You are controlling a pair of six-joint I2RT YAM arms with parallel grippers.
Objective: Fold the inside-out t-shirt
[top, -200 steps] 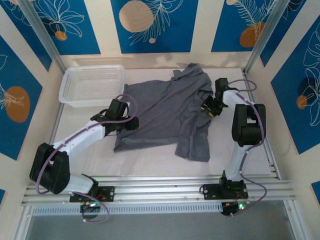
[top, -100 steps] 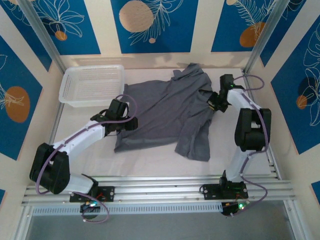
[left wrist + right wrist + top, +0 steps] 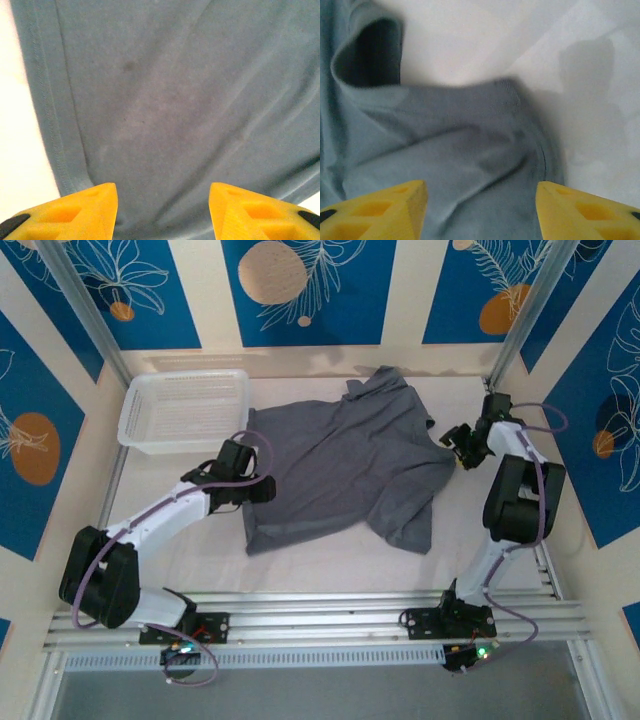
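Parted pincer [image 3: 162, 195] above grey t-shirt [image 3: 175, 100]

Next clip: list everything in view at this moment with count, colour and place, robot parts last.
Short-sleeved soft cloth t-shirt: one, slate grey, spread wrinkled across the middle of the table.
Mesh-sided plastic basket: one, white, far left corner, close to the shirt.
Table top: one, white, under the shirt and the basket.
Printed wall panels: several, blue with orange discs and pale leaves, around the table.
Metal rails: silver, along the near edge, carrying the arm bases.
Left arm: one, white and black, reaching to the shirt's left side.
Left gripper: yellow fingers, open, over the shirt near its stitched hem.
Right arm: one, white and black, at the right side.
Right gripper: yellow fingers, open, at the shirt's right edge.
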